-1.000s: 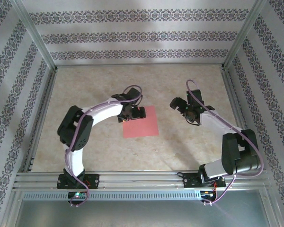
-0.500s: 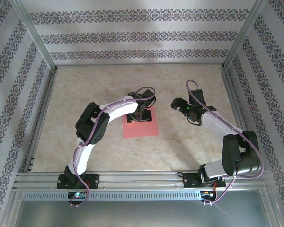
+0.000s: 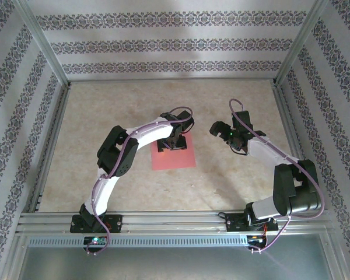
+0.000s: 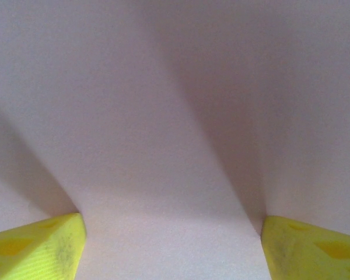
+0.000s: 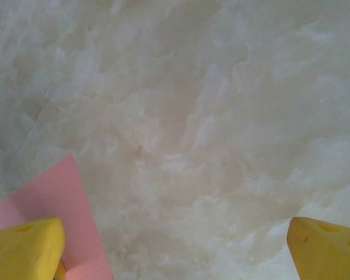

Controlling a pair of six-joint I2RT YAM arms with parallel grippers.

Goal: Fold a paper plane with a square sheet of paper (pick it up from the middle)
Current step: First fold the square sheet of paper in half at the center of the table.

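Note:
The square sheet of paper (image 3: 176, 158) lies flat and pink-red on the marble table, just left of centre. My left gripper (image 3: 173, 142) points straight down over the sheet's far half. In the left wrist view it is open (image 4: 172, 248), its yellow fingertips (image 4: 38, 248) set wide apart, and pale pink paper (image 4: 175, 116) spans the gap; I cannot tell if they touch it. My right gripper (image 3: 217, 128) hangs open over bare table to the right of the sheet. Its wrist view shows it open (image 5: 175, 251), with a corner of the paper (image 5: 55, 201) at the lower left beside one fingertip (image 5: 26, 245).
The marble tabletop (image 3: 122, 111) is fenced by aluminium rails (image 3: 163, 217) at the front and patterned walls on the other three sides. The white left arm (image 3: 141, 133) arches over the table to the left of the sheet.
My left gripper has swung right from the sheet's left edge to over its far middle and come down close to it. The right arm has barely moved.

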